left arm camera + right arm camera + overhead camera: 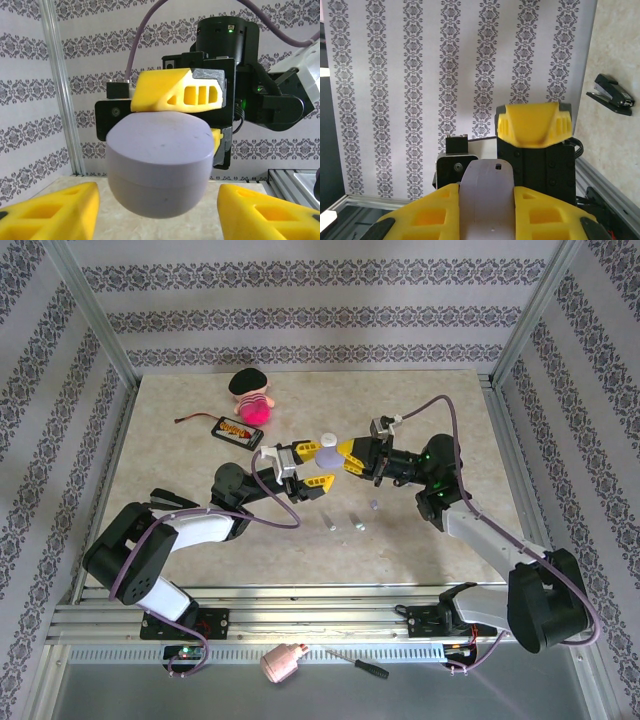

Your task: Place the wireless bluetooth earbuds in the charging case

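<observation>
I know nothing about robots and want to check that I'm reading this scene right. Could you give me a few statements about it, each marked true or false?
1. The right pincer grips a lilac case. True.
2. The left pincer is clamped on the case. False: its fingers stand apart on either side of it.
3. The case rests on the table. False: it is held up in the air.
4. Small earbuds lie loose on the table. True.
5. The doll lies beside the arm bases. False: it lies at the far edge.
</observation>
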Tool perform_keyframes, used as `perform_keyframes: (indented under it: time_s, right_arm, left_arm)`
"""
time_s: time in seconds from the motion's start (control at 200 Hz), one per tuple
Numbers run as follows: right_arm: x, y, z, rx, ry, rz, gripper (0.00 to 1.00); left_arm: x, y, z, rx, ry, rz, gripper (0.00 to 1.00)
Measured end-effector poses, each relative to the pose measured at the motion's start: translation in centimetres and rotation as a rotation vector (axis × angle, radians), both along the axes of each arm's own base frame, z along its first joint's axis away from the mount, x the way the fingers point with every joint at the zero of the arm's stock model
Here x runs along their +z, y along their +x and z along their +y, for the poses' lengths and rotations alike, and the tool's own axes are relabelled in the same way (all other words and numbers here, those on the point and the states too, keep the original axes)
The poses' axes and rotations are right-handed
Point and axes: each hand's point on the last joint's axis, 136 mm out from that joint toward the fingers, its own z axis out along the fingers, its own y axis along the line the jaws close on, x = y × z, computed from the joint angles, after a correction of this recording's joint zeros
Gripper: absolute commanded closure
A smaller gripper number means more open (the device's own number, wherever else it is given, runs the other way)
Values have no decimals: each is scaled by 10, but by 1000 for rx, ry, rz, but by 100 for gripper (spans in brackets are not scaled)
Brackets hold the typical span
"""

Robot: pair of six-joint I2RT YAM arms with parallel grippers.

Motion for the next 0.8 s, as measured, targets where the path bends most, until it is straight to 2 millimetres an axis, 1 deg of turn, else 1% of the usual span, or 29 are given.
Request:
perform_keyframes:
  time_s: [0.13,0.31,0.51,0.555,0.625,0.69,0.745,0.799]
  right_arm:
    - [-5,2,0,-3,6,17,84]
    - [-3,1,0,-2,14,17,84]
    - [-4,1,1,1,12,19,84]
    - [-4,1,1,2,11,20,84]
    - [-5,1,1,5,11,21,84]
    - [-5,0,1,9,10,22,84]
    - [-5,0,1,12,9,23,84]
    - [-5,0,1,13,9,23,84]
  left_arm:
    - [0,-2,-1,-8,1,-3,44]
    - [4,-2,-1,-10,-5,-13,47]
    - [10,-2,-3,-20,-14,-21,47]
    - [10,-2,-3,-22,-16,-18,49]
    - [10,-2,-3,-26,-17,-9,57]
    - [9,-1,-3,-26,-19,-7,59]
    - [9,-1,-3,-26,-18,-5,58]
    - [9,-1,-3,-26,-17,-5,52]
